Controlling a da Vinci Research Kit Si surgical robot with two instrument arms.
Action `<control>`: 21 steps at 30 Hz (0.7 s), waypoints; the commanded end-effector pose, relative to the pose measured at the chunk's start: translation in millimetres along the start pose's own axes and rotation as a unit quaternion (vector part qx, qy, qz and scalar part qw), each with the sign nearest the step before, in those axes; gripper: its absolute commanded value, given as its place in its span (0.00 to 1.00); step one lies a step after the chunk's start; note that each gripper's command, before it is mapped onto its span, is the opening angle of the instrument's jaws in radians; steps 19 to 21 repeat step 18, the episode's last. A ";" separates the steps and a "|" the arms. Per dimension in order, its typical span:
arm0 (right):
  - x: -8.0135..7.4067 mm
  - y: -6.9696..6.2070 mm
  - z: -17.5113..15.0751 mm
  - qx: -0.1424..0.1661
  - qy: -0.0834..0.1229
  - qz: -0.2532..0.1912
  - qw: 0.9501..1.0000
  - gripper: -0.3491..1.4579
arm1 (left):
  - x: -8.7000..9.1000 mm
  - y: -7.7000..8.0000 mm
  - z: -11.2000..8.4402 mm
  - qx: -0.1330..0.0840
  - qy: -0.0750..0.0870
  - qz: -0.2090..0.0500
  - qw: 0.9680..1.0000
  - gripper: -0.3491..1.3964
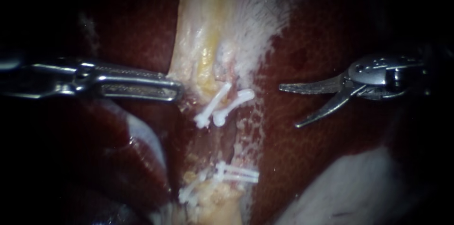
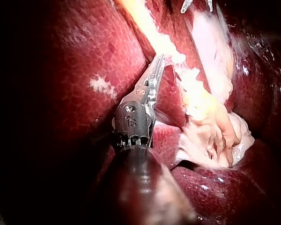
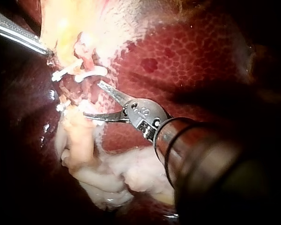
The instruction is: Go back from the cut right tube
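My left instrument [image 1: 176, 90] comes in level from the left, its jaws shut on the edge of the pale yellow gallbladder [image 1: 203, 26]. In the left wrist view its jaws [image 2: 159, 60] meet that yellow tissue. Two white clips [image 1: 222, 107] cross the tube just below the gallbladder. More white clips [image 1: 231, 174] sit lower down. The stretch between them [image 1: 227, 140] is raw and reddish, and I cannot make out the tube ends. My right instrument [image 1: 288, 106], with curved blades, stands open over the liver, apart from the clips. The right wrist view shows its blades [image 3: 92, 98] open just beside the upper clips [image 3: 79, 72].
Dark red liver [image 1: 321, 159] lies on both sides of the clipped strip. A liver fold [image 1: 137, 149] rises under my left instrument. Pale fatty tissue [image 1: 350, 192] fills the lower right, and a lump of it [image 3: 107, 178] lies below my right instrument's blades.
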 end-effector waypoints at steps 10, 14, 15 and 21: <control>0.0 -0.1 0.0 0.000 0.000 0.000 1.000 0.99 | 0.1 0.0 0.1 0.000 0.000 0.000 1.000 0.00; 0.0 -0.1 0.0 0.000 0.000 0.000 1.000 0.99 | 0.1 0.1 0.1 0.000 0.000 0.000 1.000 0.00; 0.0 -0.1 0.0 0.000 0.000 0.000 1.000 0.99 | 0.1 0.1 0.1 0.000 0.000 0.000 1.000 0.00; 0.0 -0.1 0.0 0.000 0.000 0.000 1.000 0.99 | 0.1 0.1 0.1 0.000 0.001 0.000 1.000 0.00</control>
